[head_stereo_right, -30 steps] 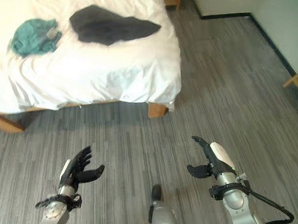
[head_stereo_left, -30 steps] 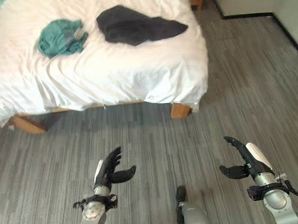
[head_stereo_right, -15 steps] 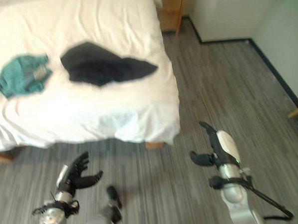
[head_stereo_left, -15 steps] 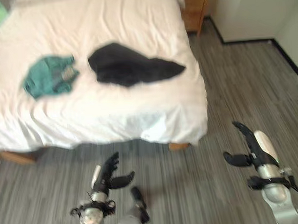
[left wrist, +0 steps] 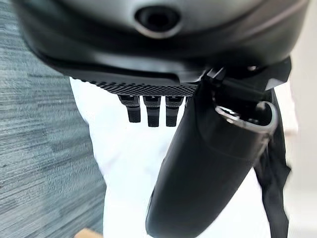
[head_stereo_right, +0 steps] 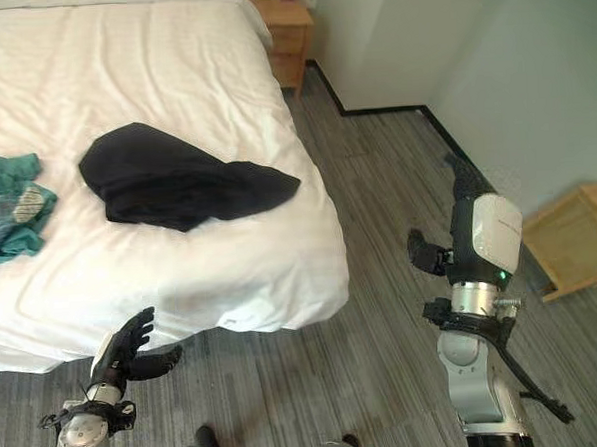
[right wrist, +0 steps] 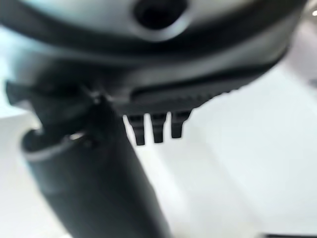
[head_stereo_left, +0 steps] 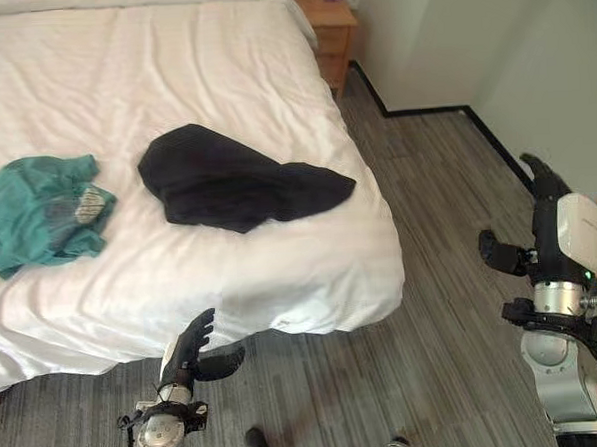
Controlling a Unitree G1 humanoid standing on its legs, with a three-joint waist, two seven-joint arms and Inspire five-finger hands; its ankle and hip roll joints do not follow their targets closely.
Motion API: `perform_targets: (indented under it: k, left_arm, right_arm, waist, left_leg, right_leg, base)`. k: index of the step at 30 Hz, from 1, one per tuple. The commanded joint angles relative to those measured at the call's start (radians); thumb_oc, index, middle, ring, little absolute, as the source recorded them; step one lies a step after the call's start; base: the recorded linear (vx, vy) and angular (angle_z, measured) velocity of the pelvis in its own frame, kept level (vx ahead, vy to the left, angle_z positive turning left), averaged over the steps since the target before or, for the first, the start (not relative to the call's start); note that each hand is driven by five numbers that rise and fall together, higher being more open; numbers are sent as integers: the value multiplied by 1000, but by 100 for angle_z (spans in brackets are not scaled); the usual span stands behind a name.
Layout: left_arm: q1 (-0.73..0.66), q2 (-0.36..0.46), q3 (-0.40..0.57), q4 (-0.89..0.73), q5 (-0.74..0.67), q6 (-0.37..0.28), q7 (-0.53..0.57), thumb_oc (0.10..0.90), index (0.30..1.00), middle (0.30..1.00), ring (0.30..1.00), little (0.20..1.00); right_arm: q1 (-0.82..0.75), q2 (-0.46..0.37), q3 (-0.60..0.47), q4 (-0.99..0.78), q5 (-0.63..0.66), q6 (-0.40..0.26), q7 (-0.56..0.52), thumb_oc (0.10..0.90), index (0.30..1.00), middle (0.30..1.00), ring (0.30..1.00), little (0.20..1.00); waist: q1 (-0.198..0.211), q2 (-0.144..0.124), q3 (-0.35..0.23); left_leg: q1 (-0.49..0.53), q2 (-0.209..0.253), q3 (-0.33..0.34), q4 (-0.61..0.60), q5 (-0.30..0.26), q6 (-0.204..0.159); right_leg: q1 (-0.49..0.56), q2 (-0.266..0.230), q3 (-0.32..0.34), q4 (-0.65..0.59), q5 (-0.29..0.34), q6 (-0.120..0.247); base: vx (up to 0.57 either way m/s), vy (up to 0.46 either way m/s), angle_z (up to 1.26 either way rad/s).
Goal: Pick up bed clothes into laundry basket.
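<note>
A black cloth [head_stereo_left: 239, 187] lies on the white bed [head_stereo_left: 171, 90], near its edge. A green cloth [head_stereo_left: 39, 210] lies beside it. A wooden nightstand [head_stereo_left: 331, 26] stands by the wall. The floor [head_stereo_left: 429, 227] is grey. The left hand [head_stereo_left: 190, 351] is by the bed edge, fingers apart, empty. The right hand [head_stereo_left: 549, 220] is well apart, open too.

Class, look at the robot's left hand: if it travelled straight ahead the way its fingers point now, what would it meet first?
Most likely the white bed cover hanging over the bed's near edge: the open left hand points forward and down at it. Depth is uncertain.
</note>
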Motion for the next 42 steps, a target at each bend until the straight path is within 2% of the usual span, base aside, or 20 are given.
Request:
perform_targets:
  k: [1, 2, 3, 8, 10, 11, 12, 14, 15, 16, 17, 19, 20, 24, 29, 32, 37, 39, 41, 42]
  left_arm:
    - [9, 2, 27, -110, 13, -50, -14, 800, 900, 900, 900, 900]
    - [1, -10, 15, -87, 12, -43, -15, 800, 900, 900, 900, 900]
    - [-6, -17, 10, -78, 9, -40, -16, 800, 900, 900, 900, 900]
    - [-44, -23, -7, -50, 21, -44, -17, 800, 900, 900, 900, 900]
    - [-21, -54, -2, -63, -2, -51, -10, 800, 900, 900, 900, 900]
    - [-9, -62, 5, -74, -28, -51, -12, 800, 900, 900, 900, 900]
    - [-9, -63, 6, -75, -29, -51, -12, 800, 900, 900, 900, 900]
    - [-10, -64, 12, -75, -43, -51, -9, 800, 900, 900, 900, 900]
    - [-7, -63, 16, -72, -44, -48, -7, 800, 900, 900, 900, 900]
    - [4, -61, 26, -61, -59, -39, -6, 800, 900, 900, 900, 900]
    - [12, -64, 30, -58, -65, -34, -7, 800, 900, 900, 900, 900]
    - [44, -72, 43, -38, -83, -26, -3, 800, 900, 900, 900, 900]
    - [55, -81, 43, -19, -94, -23, 0, 800, 900, 900, 900, 900]
    - [70, -80, 30, 6, -101, -23, -19, 800, 900, 900, 900, 900]
    - [73, -50, 11, 48, -91, -31, -25, 800, 900, 900, 900, 900]
    - [70, -43, 13, 56, -94, -34, -21, 800, 900, 900, 900, 900]
    - [21, -6, 13, 130, -96, -48, 3, 800, 900, 900, 900, 900]
    - [-41, 15, 3, 238, -34, -46, 18, 800, 900, 900, 900, 900]
    - [-70, 10, -2, 386, 0, -30, 29, 800, 900, 900, 900, 900]
    - [-74, 9, -3, 392, 0, -33, 30, 800, 900, 900, 900, 900]
  right_arm:
    - [-163, -134, -37, -5, -8, -39, -6, 800, 900, 900, 900, 900]
    - [-189, -123, -4, -4, 29, -51, 4, 800, 900, 900, 900, 900]
    - [-208, -128, 13, 0, 37, -49, 8, 800, 900, 900, 900, 900]
    - [-270, -134, 100, 23, 46, -46, 45, 800, 900, 900, 900, 900]
    - [-319, -132, 174, 48, 53, -45, 72, 800, 900, 900, 900, 900]
    - [-358, -158, 215, 73, 49, -39, 96, 800, 900, 900, 900, 900]
    - [-363, -159, 218, 77, 50, -39, 95, 800, 900, 900, 900, 900]
    - [-392, -171, 244, 96, 62, -36, 106, 800, 900, 900, 900, 900]
    - [-410, -174, 258, 108, 69, -34, 111, 800, 900, 900, 900, 900]
    - [-435, -177, 285, 122, 87, -30, 131, 800, 900, 900, 900, 900]
    - [-458, -173, 307, 134, 97, -28, 134, 800, 900, 900, 900, 900]
    - [-512, -147, 369, 157, 110, -33, 157, 800, 900, 900, 900, 900]
    - [-538, -134, 404, 185, 117, -35, 171, 800, 900, 900, 900, 900]
    - [-577, -150, 461, 328, 142, -23, 186, 800, 900, 900, 900, 900]
    - [-677, -145, 517, 573, 202, 1, 166, 800, 900, 900, 900, 900]
    - [-699, -137, 529, 611, 208, 5, 162, 800, 900, 900, 900, 900]
    - [-817, -132, 573, 760, 217, 17, 140, 800, 900, 900, 900, 900]
    - [-865, -115, 601, 864, 221, 23, 139, 800, 900, 900, 900, 900]
    - [-872, -87, 604, 922, 233, 33, 149, 551, 526, 526, 526, 526]
    - [-874, -87, 605, 924, 233, 32, 149, 500, 451, 451, 451, 451]
  waist:
    - [37, 18, -32]
    - [33, 3, -28]
    - [30, -1, -26]
    - [18, -7, -30]
    - [39, -6, -35]
    - [70, -15, -26]
    - [65, -15, -23]
    - [97, -27, -4]
    - [102, -34, 4]
    - [117, -32, 5]
    - [122, -27, 3]
    - [135, -6, -13]
    - [145, 6, -27]
    - [154, 21, -45]
    - [182, 26, -66]
    - [189, 26, -65]
    - [220, 18, -39]
    - [223, 17, -28]
    - [224, 20, -22]
    - [223, 20, -21]
  left_leg:
    - [95, 101, -40, -122, 33, -144]
    - [120, 61, -66, -125, 11, -137]
    - [133, 43, -89, -126, -3, -133]
    - [177, 5, -155, -111, -63, -132]
    - [151, 2, -174, 76, -98, -166]
    - [98, 8, -185, 235, -35, -214]
    - [89, 10, -191, 249, -37, -217]
    - [16, 24, -191, 403, 60, -272]
    - [-42, 48, -183, 481, 78, -281]
    - [-72, 99, -143, 454, 95, -262]
    - [-65, 115, -131, 396, 90, -251]
    - [-11, 150, -158, 132, 72, -235]
    - [13, 173, -193, 19, 98, -240]
    - [21, 218, -159, -90, 180, -252]
    - [40, 190, -150, -128, 174, -254]
    - [35, 182, -153, -130, 170, -253]
    - [-19, 144, -167, -130, 159, -243]
    - [-52, 129, -174, -130, 153, -239]
    - [-61, 125, -175, -130, 152, -237]
    - [-61, 124, -175, -130, 152, -237]
  right_leg:
    - [59, 100, -17, -112, -113, -5]
    - [26, 177, 17, -197, -107, -25]
    - [4, 205, 46, -232, -92, -25]
    - [9, 222, 121, -304, -62, -39]
    - [113, 211, 103, -364, -60, -67]
    - [181, 195, 75, -396, -69, -86]
    - [182, 196, 71, -396, -69, -88]
    - [227, 181, 48, -402, -90, -105]
    - [244, 178, 32, -402, -101, -112]
    - [261, 173, 16, -402, -116, -111]
    - [261, 172, 21, -402, -119, -105]
    - [260, 168, 36, -402, -132, -77]
    - [259, 167, 47, -402, -142, -66]
    - [291, 162, 34, -402, -169, -55]
    - [294, 155, 37, -402, -155, -47]
    - [288, 150, 38, -402, -151, -42]
    - [239, 120, 29, -402, -126, -21]
    - [210, 104, 23, -402, -116, -11]
    - [201, 94, 20, -402, -110, -5]
    - [200, 94, 20, -402, -110, -5]
  base:
    - [235, 111, 23]
    - [275, 109, 32]
    - [362, 134, 38]
    - [243, -5, 101]
    - [350, -115, 83]
    - [152, -102, 22]
    - [119, -104, 39]
    - [69, -108, 51]
    - [103, -94, 50]
    - [117, -12, 32]
    - [209, 149, 40]
    - [235, 260, -4]
    - [168, 184, -57]
    - [191, 156, -39]
    - [156, 96, 18]
    - [39, 65, 25]
    - [-8, 85, 25]
    - [-82, 85, 17]
    - [-31, 55, 8]
    - [-7, 47, 8]
